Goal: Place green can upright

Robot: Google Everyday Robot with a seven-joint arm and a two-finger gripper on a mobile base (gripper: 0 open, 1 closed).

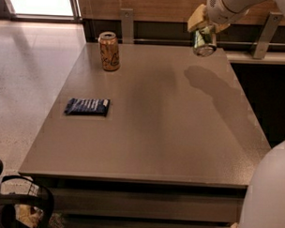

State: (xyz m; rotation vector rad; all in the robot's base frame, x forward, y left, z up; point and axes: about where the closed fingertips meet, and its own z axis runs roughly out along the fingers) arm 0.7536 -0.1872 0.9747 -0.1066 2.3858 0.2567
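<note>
Up at the far right corner, the claw (203, 29) is clamped on the green can (204, 45), holding it in the air above the surface (151, 135), tilted, with 1 silver end facing the camera. An orange can (109, 51) stands upright far left. A blue packet (87, 106) lies flat near the left edge.
</note>
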